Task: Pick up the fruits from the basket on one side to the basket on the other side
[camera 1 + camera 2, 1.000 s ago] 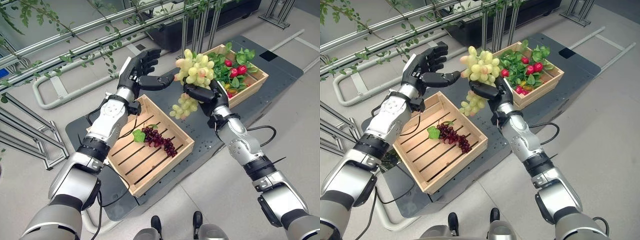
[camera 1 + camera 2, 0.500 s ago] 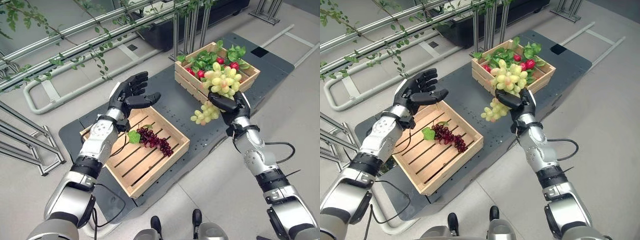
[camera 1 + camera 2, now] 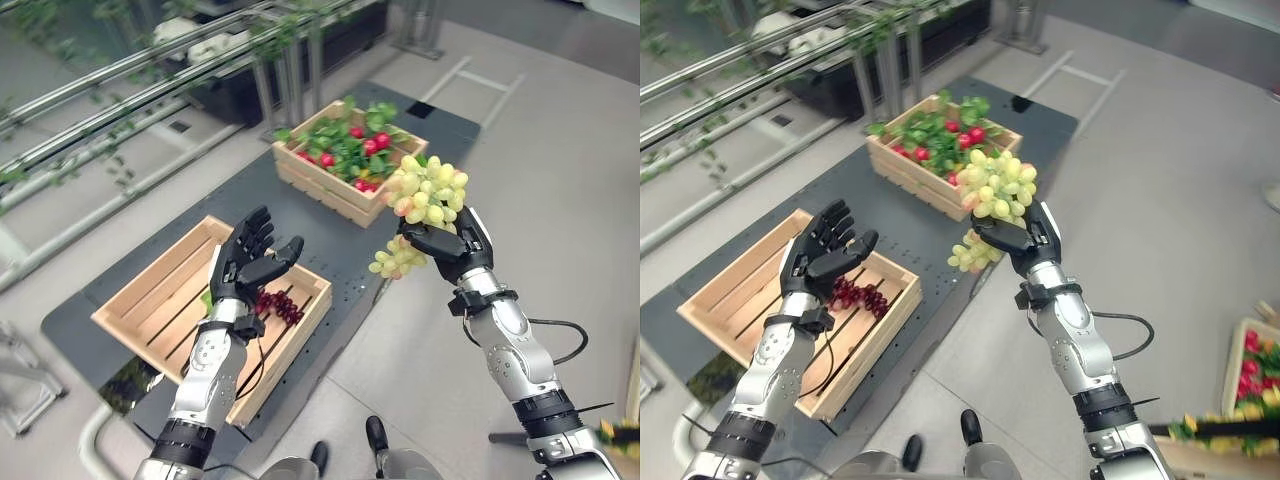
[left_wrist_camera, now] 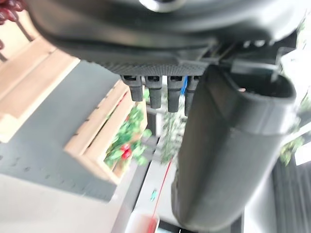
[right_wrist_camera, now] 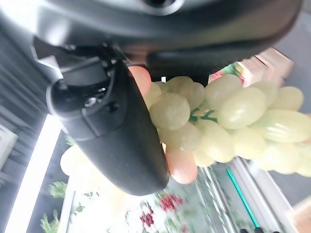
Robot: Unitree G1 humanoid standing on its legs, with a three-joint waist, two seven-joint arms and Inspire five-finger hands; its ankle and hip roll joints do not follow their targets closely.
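Observation:
My right hand [image 3: 452,247] is shut on a bunch of green grapes [image 3: 427,194], held up in the air beside the front corner of the far wooden crate [image 3: 322,186]. That crate holds green leaves and red fruits [image 3: 374,144]. In the right wrist view the thumb [image 5: 112,131] presses against the green grapes [image 5: 219,125]. My left hand [image 3: 250,264] hovers open, fingers spread, above the near wooden crate [image 3: 150,300]. A bunch of purple grapes [image 3: 277,304] lies in that crate just past the hand. The left wrist view shows straight fingers [image 4: 155,92] and nothing held.
Both crates stand on a dark grey platform [image 3: 340,240] on a concrete floor. Metal rails with leafy vines [image 3: 150,70] run along the back left. Another container of red fruits [image 3: 1250,390] sits at the right edge.
The camera has swung. My right hand has carried the green grapes away from the left hand, past the far crate's front. My left hand has dropped low over the near crate.

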